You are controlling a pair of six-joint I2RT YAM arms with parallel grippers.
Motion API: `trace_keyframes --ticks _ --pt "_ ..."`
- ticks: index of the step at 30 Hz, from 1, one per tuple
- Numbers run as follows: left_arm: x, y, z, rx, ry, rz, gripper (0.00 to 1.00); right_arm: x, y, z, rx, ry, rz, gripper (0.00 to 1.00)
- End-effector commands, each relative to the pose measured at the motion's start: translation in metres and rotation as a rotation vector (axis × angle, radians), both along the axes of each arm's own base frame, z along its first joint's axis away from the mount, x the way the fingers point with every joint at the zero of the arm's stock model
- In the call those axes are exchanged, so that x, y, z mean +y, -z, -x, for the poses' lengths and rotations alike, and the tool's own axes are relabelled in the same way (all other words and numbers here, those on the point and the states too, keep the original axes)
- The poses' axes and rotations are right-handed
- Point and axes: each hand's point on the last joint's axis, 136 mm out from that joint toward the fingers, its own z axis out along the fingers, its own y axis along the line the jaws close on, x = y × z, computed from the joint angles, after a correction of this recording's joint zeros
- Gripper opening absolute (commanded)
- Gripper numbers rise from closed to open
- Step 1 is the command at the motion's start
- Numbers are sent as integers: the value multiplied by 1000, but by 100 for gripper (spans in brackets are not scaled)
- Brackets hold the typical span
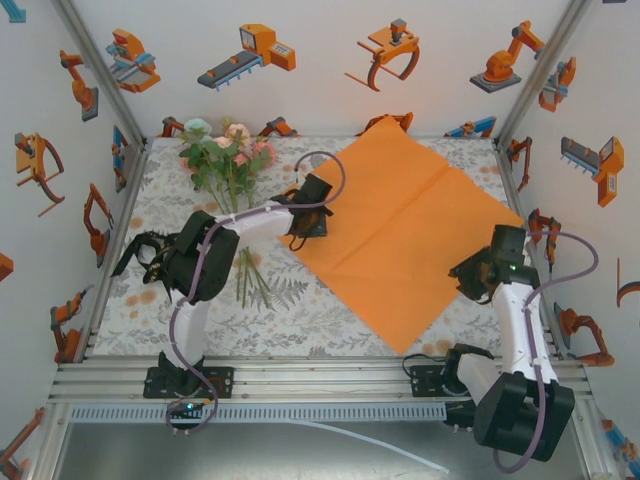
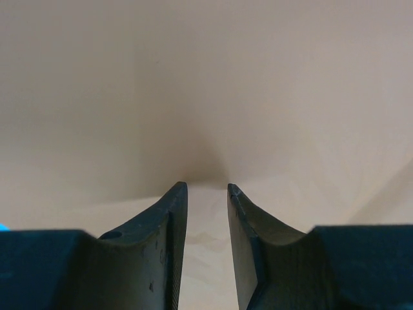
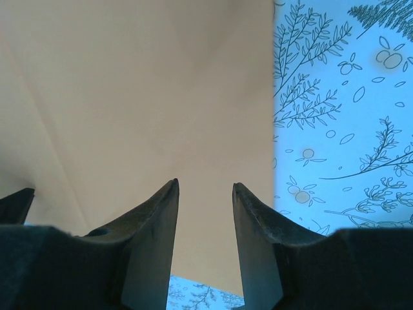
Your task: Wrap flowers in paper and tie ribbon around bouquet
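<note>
The orange paper (image 1: 400, 230) lies flat as a diamond on the right half of the table. The flowers (image 1: 228, 155) lie loose at the back left, their thin stems running toward me, apart from the paper. A looped black strip, the ribbon (image 1: 135, 250), sits at the left beside my left elbow. My left gripper (image 1: 310, 222) points down at the paper's left edge; its jaws (image 2: 207, 185) stand a narrow gap apart over pale paper (image 2: 206, 97). My right gripper (image 1: 470, 280) hovers at the paper's right edge, open (image 3: 205, 183) above the sheet (image 3: 129, 97). The bouquet is in view.
A floral-print tablecloth (image 3: 342, 129) covers the table. Walls with robot pictures close in the left, back and right sides. An aluminium rail (image 1: 320, 375) runs along the near edge by both arm bases.
</note>
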Motion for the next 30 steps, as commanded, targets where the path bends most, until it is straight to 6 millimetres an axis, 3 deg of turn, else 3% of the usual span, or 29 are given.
trace_keyframes --ticks 1,6,8,12,17,22,27,30 --pt "37 55 24 156 37 -111 35 8 11 3 33 -7 -50 40" --pt "26 45 31 157 105 -50 36 19 23 -11 50 -69 -63 40" --pt "17 40 40 172 118 14 36 22 30 -18 75 -100 -38 41" --pt "20 45 60 221 77 45 37 26 41 -38 85 -126 -56 41" --pt "17 51 72 242 77 74 39 21 58 -51 127 -122 -35 41" --pt "12 42 74 255 76 99 38 5 69 -58 182 -152 60 41" --pt "15 29 80 246 62 117 39 -5 65 -72 212 -185 123 42" --pt "18 20 83 241 50 124 38 -3 50 -82 191 -198 115 42"
